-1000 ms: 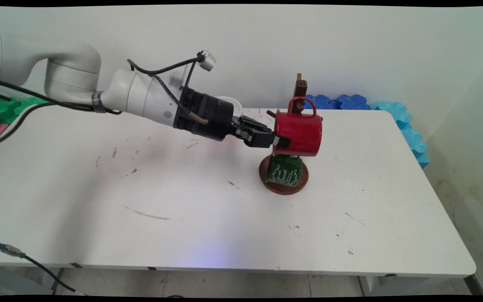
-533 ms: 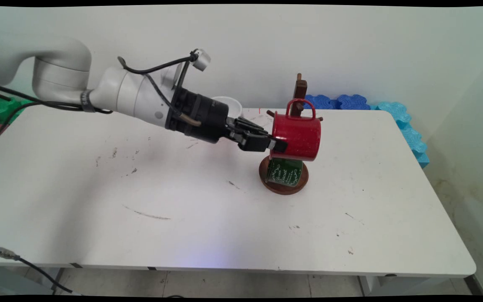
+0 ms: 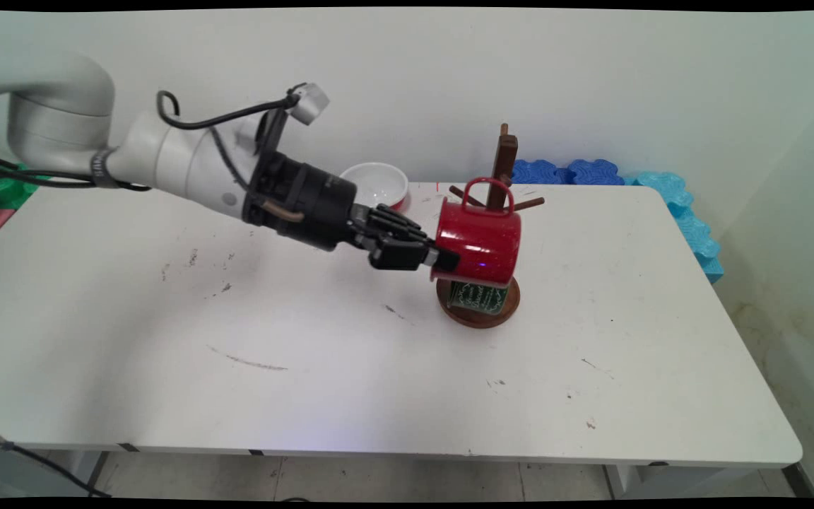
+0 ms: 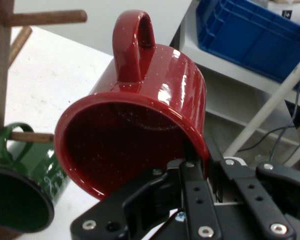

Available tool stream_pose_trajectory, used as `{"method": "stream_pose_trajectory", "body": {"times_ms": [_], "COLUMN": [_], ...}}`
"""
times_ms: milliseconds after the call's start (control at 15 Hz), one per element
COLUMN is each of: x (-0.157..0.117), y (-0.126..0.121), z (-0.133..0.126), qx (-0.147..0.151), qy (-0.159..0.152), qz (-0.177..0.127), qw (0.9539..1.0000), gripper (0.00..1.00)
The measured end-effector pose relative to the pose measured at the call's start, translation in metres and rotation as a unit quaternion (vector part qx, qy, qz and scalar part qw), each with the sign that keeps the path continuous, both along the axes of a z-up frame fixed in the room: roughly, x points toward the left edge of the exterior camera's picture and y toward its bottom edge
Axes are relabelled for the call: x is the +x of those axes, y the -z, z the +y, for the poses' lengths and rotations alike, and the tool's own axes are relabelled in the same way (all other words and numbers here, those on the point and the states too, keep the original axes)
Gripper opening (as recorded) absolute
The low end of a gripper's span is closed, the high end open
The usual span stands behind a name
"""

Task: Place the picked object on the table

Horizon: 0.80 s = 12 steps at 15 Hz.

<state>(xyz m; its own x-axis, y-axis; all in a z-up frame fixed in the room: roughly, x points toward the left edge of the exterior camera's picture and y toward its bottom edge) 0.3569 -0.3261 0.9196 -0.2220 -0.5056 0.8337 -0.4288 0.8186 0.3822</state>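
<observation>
One red mug [image 3: 479, 242] rim clamped in jaws, beside wooden rack [image 3: 502, 166].

Gripper [image 4: 202, 165] pinches red mug's [image 4: 140, 125] rim (green mug [image 4: 27, 192] hangs alongside).

I see the mug [image 3: 479, 242] held on its side at the gripper [image 3: 441, 259], handle up, just in front of the rack's post [image 3: 504, 164] and above its base [image 3: 478, 316], clear of the pegs. A second mug [image 3: 478, 295] hangs from a low peg directly beneath it, over that base. Behind the gripper, toward the wall, a bowl [image 3: 376, 184] sits on the table [image 3: 350, 367], left of the rack.
</observation>
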Motion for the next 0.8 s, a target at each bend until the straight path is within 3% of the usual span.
{"method": "stream_pose_trajectory", "body": {"times_ms": [800], "x": [0.06], "y": [-0.01], "z": [0.028], "qx": [-0.016], "qy": [0.023], "qz": [-0.056], "qw": [0.998], "gripper": [0.0]}}
